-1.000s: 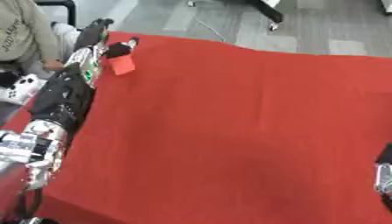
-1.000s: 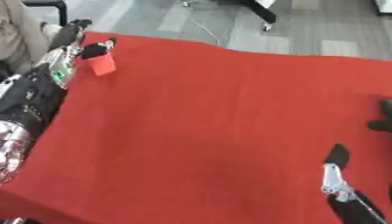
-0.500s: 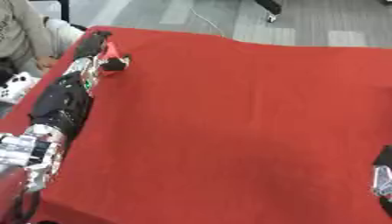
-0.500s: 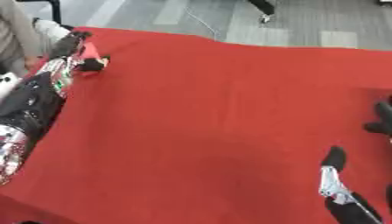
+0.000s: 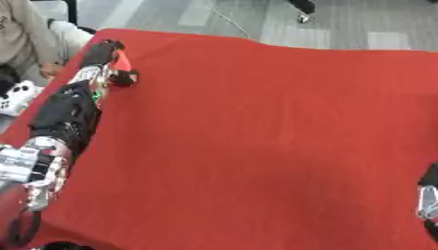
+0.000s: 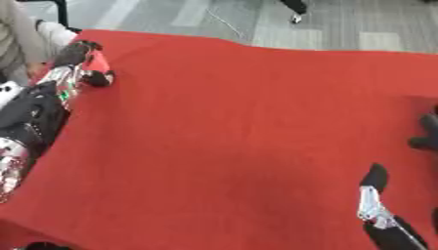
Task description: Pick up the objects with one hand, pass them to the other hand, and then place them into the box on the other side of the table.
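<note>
A small red object (image 5: pixel 122 60) sits at the far left corner of the red table (image 5: pixel 256 136). My left arm stretches up along the table's left edge, and my left hand (image 5: pixel 101 54) has its fingers and thumb curled round the red object, which shows only partly between them. My right hand (image 6: pixel 374 177) rests at the lower right, its fingers pointing up and holding nothing. No box shows in either view.
A person in grey (image 5: pixel 21 34) sits just beyond the far left corner, close to my left hand. A white thing (image 5: pixel 15 96) lies off the table's left edge. Grey floor (image 5: pixel 256 19) lies past the far edge.
My left hand has closed round the red object, which earlier lay beside its fingers. The view of the table and floor has shifted slightly. The right hand has stayed put.
</note>
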`<state>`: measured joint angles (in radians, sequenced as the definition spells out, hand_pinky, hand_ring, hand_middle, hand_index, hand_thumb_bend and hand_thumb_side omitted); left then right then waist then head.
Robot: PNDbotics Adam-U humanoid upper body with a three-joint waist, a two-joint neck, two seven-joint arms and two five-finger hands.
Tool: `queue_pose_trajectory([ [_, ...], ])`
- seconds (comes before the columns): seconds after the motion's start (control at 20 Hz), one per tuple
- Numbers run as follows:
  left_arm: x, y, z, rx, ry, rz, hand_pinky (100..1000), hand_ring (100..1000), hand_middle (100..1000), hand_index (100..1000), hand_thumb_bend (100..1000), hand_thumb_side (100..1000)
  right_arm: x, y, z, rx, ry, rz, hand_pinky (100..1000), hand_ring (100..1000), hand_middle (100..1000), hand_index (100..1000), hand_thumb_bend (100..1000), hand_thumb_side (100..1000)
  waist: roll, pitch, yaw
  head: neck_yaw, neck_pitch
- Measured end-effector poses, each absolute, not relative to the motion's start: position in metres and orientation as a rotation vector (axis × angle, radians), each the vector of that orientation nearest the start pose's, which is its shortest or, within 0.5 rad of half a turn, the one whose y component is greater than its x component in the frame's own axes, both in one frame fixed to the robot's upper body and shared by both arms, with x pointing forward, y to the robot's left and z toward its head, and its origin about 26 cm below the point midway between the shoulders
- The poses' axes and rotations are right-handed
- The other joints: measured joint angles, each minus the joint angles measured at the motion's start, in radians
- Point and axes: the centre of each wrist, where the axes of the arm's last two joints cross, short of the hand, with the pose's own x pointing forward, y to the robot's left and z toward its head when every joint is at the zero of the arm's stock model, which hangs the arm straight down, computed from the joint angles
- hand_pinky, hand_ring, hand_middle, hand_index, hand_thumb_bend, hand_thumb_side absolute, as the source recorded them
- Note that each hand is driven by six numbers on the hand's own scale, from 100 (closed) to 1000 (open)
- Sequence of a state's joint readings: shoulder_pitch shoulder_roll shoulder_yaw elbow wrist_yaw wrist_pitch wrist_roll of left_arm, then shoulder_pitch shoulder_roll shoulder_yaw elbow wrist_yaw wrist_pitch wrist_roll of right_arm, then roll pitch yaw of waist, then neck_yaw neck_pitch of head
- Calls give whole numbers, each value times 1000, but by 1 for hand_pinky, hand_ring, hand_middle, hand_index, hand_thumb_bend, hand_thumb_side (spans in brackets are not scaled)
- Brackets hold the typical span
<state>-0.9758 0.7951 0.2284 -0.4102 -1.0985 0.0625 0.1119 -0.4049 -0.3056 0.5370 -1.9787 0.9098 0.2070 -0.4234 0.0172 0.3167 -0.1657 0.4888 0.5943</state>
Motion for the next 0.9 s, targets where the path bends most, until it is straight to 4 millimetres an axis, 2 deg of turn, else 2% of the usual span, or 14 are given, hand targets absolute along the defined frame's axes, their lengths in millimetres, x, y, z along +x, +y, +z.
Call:
queue_pose_trajectory([
  [0.1,419,523,196,1510,-935,-625,620,416,338,581,100,211,275,-124,170,1282,3207,-928,702,881,662,951,100,476,0,0,2,3,0],
  [0.2,419,523,198,1522,-963,-607,610,391,297,533,100,217,275,-124,170,1284,3207,-930,702,880,662,951,100,476,-1,-1,6,4,1],
  [0.3,418,524,198,1528,-998,-586,608,383,285,520,100,259,275,-124,170,1286,3207,-932,702,880,663,951,100,483,-3,-2,11,5,2],
  [0.35,417,524,200,1530,-1020,-577,608,383,285,520,100,225,275,-124,170,1286,3208,-933,702,880,663,951,100,476,-4,-4,13,7,2],
  [0.55,418,522,208,1519,-1085,-563,605,369,267,502,100,233,275,-124,170,1292,3209,-939,704,879,665,951,100,476,-4,-24,19,12,3],
  [0.6,418,522,210,1516,-1095,-565,615,380,280,515,100,228,275,-125,169,1293,3210,-942,704,879,665,951,100,476,-4,-28,20,12,3],
  [0.7,418,521,212,1504,-1101,-575,678,483,410,643,100,197,274,-125,169,1295,3210,-945,704,878,666,951,100,478,-4,-31,19,13,3],
  [0.75,418,521,211,1488,-1097,-589,696,519,459,685,100,213,274,-125,169,1296,3211,-948,704,879,666,951,100,476,-4,-33,19,13,3],
  [0.8,417,522,210,1465,-1090,-611,755,648,606,810,111,216,274,-125,168,1297,3211,-951,704,878,666,951,100,475,-4,-35,18,13,3],
  [0.85,417,522,209,1433,-1080,-645,776,686,641,835,150,220,274,-125,168,1297,3212,-954,704,878,665,950,100,475,-4,-35,18,13,3],
  [0.9,417,522,208,1401,-1067,-682,776,683,636,833,148,223,274,-125,168,1298,3212,-956,704,878,664,950,100,474,-3,-35,18,14,3],
])
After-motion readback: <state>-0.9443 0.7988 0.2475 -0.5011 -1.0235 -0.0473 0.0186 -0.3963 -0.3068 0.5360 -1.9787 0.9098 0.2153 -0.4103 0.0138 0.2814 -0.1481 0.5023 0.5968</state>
